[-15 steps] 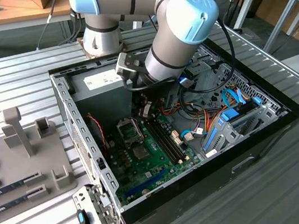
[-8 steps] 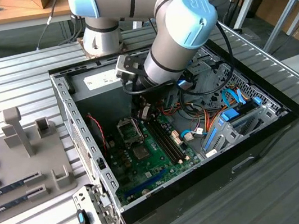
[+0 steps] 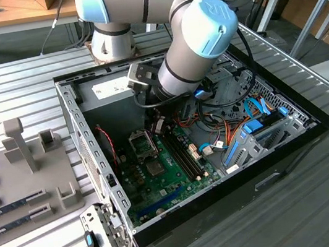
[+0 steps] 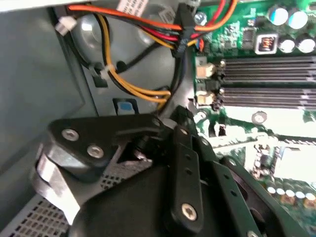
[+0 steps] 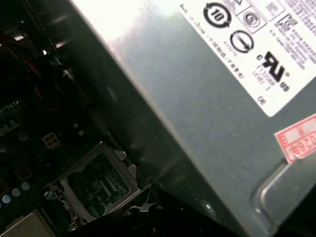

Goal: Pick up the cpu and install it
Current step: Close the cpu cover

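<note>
My gripper [image 3: 156,126] is inside the open computer case [image 3: 87,148], at the end of the grey and blue arm [image 3: 192,44]. It hangs just above the motherboard [image 3: 172,169], close to the processor socket [image 3: 142,143]. In the first wrist view the socket [image 5: 96,185] is a metal frame with a green inside. The gripper's black housing [image 4: 148,197] is in front of the green board in the second wrist view. The cpu is hidden from me. Whether anything is held does not show.
The grey power-supply box [image 3: 115,88] [image 5: 207,98] stands right beside the gripper. Orange, yellow and red cables [image 4: 148,24] run close by, next to the memory slots [image 4: 266,79]. A dark square chip [image 3: 154,167] sits below the socket. A grey fixture tray [image 3: 18,190] with memory sticks lies at the exterior view's left.
</note>
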`<control>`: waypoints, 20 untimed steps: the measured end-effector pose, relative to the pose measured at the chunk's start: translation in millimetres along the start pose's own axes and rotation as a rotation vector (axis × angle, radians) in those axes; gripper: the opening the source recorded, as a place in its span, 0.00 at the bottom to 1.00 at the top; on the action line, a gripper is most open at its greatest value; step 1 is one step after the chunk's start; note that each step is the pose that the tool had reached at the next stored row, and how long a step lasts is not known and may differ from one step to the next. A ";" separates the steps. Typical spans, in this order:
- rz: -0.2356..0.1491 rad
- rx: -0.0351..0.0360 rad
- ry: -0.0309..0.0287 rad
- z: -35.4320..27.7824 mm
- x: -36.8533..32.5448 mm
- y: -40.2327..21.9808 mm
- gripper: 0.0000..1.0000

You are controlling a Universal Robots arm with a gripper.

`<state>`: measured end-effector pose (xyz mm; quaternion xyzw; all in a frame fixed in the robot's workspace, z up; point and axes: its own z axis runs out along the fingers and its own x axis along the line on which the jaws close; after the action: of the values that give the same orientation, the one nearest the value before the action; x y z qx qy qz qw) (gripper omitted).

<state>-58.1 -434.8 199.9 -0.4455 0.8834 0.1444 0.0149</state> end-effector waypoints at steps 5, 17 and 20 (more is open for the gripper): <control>-0.001 -0.0009 -0.0054 0.3 2.0 1.3 0.11; -0.002 -0.0037 -0.0094 -2.2 9.4 -3.9 0.11; -0.002 -0.0038 -0.0094 -1.4 10.2 -3.5 0.11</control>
<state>-61.3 -445.1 198.8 -0.4457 0.8827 0.1481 0.0184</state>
